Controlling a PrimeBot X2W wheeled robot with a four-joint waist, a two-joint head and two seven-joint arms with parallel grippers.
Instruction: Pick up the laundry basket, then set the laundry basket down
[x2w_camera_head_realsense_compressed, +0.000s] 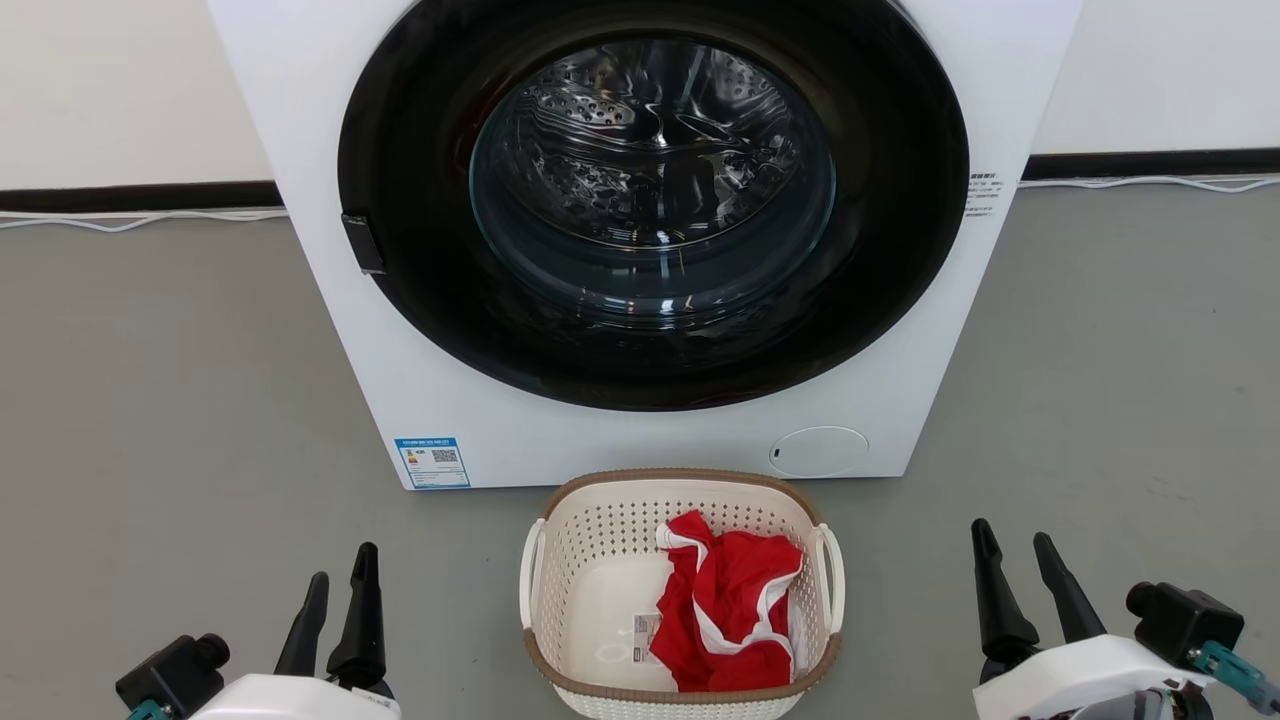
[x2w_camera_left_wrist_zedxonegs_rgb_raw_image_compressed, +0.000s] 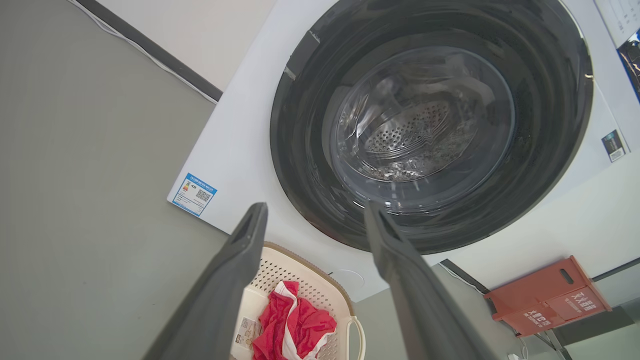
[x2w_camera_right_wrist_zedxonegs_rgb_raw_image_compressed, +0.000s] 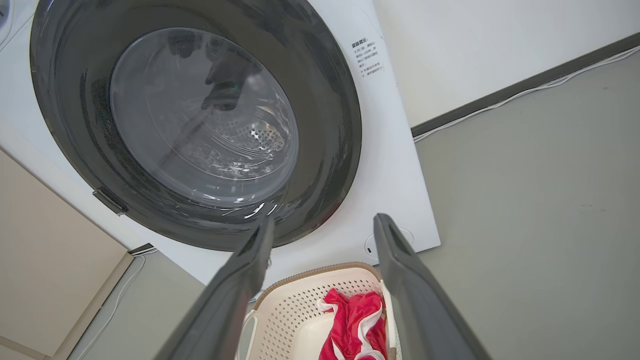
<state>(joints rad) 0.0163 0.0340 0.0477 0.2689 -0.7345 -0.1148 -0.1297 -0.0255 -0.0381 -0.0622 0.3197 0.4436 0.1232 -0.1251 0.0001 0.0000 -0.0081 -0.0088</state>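
The perforated cream plastic laundry basket (x2w_camera_head_realsense_compressed: 590, 560), rounded-rectangular with a brown woven-look rim, sits before the white washing machine (x2w_camera_head_realsense_compressed: 330, 120), holding crumpled red cloth (x2w_camera_head_realsense_compressed: 730, 610). Left end effector (x2w_camera_head_realsense_compressed: 343, 563) and right end effector (x2w_camera_head_realsense_compressed: 1011, 532) gape wide, empty.

A white front-loading washing machine (x2w_camera_head_realsense_compressed: 640, 445) stands on the grey floor (x2w_camera_head_realsense_compressed: 150, 400), with a round dark-rimmed glass door (x2w_camera_head_realsense_compressed: 650, 200) and 1 blue label (x2w_camera_head_realsense_compressed: 432, 462) at its lower corner. A red-and-white garment (x2w_camera_head_realsense_compressed: 730, 610) lies crumpled before it.

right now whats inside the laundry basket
A crumpled red garment with white trim fills the right side of the laundry basket; a barcode sticker sits on the bare bottom beside it. The bottom beneath the garment is covered.
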